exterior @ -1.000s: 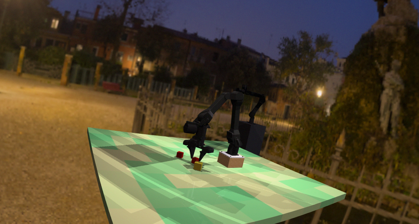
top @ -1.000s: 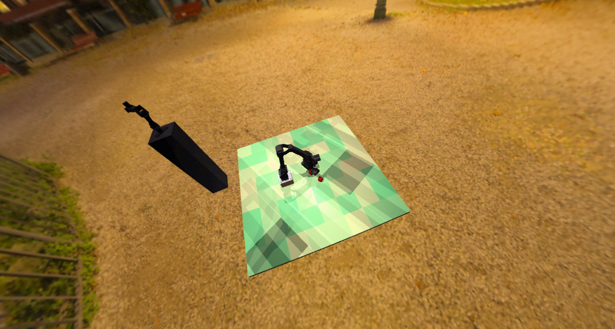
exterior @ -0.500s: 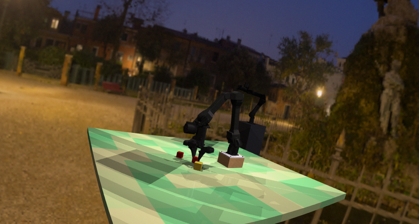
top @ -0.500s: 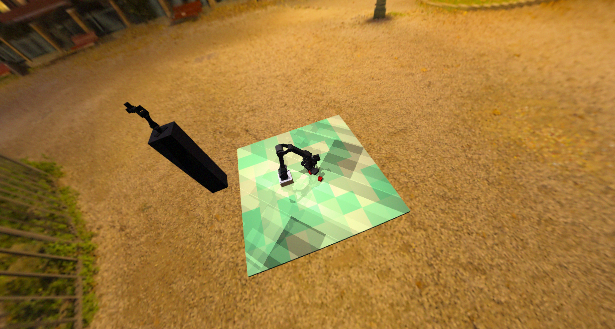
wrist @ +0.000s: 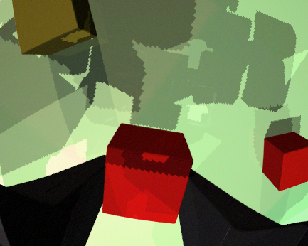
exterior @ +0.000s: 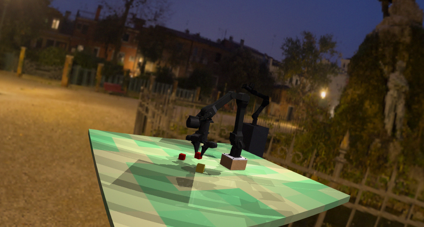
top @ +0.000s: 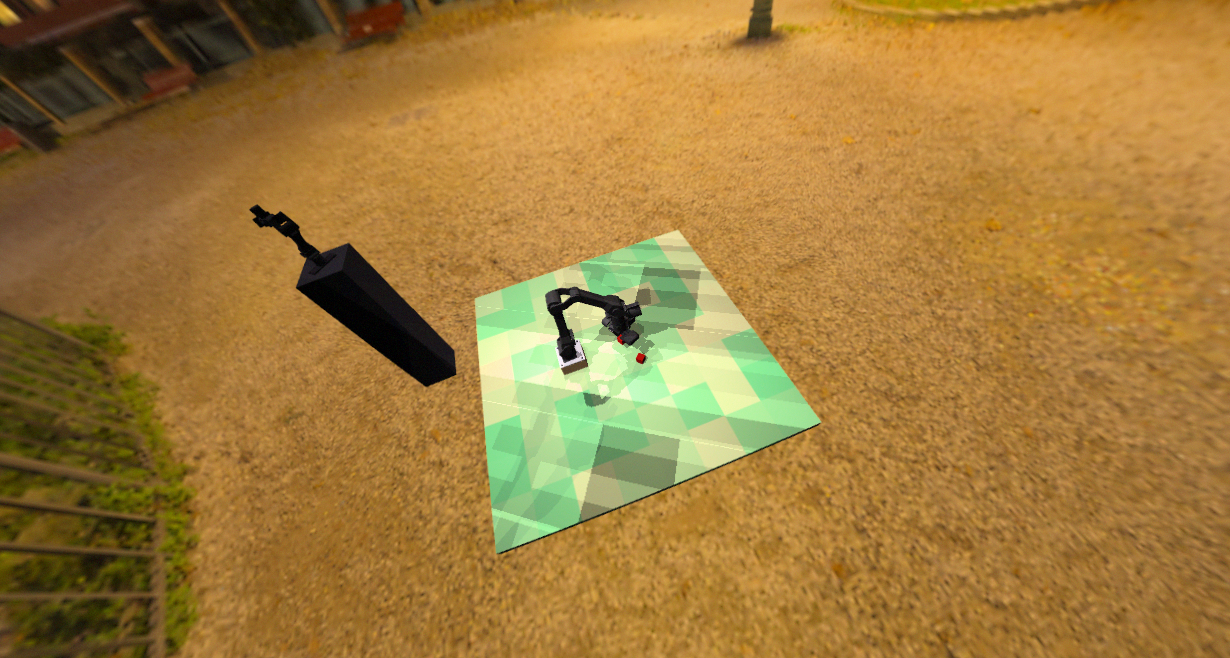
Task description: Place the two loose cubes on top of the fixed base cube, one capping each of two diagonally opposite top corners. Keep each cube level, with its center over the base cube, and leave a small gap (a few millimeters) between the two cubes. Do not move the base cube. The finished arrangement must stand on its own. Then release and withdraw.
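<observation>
My gripper is shut on a red cube, one finger on each side. The cube is held a little above the table, near the yellow cube in the exterior view. The other red cube stands on the table, to the right in the wrist view. The yellow base cube stands on the table, at the upper left in the wrist view and partly cut off by the frame. Nothing lies on its top in the exterior view. I cannot make it out in the top view.
The green and cream patterned table carries the arm's pedestal block, to the right of the cubes in the exterior view. A second black arm on a tall dark block stands beyond the table's edge.
</observation>
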`<state>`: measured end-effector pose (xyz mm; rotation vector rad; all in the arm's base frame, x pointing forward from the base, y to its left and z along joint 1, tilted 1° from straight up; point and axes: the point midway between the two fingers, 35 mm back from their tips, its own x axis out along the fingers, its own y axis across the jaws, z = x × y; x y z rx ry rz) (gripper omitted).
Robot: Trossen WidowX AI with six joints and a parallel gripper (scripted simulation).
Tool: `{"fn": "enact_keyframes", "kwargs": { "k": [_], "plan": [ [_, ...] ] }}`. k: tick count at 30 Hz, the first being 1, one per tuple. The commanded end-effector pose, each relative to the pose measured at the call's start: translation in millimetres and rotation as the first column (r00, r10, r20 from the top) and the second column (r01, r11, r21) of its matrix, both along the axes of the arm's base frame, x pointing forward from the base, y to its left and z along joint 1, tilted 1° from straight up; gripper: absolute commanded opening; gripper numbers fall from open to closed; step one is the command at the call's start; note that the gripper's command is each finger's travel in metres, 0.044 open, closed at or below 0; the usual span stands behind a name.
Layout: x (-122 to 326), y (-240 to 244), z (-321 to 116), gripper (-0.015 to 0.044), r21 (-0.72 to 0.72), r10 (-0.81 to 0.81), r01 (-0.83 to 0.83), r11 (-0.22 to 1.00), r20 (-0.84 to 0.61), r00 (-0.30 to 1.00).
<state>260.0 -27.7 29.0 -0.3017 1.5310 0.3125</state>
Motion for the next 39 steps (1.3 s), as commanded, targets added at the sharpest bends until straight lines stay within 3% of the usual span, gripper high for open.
{"fn": "enact_keyframes", "kwargs": {
  "k": [1, 17, 39],
  "plan": [
    [1, -1, 15, 0.0105, -0.004, 0.003, -0.003, 1.000, 0.004, 1.000],
    [-6, 0, 64, 0.0105, -0.004, 0.003, -0.003, 1.000, 0.004, 1.000],
    [13, 50, 45, 0.0105, 0.003, -0.132, 0.132, 0.991, 0.004, 0.991]
  ]
}}
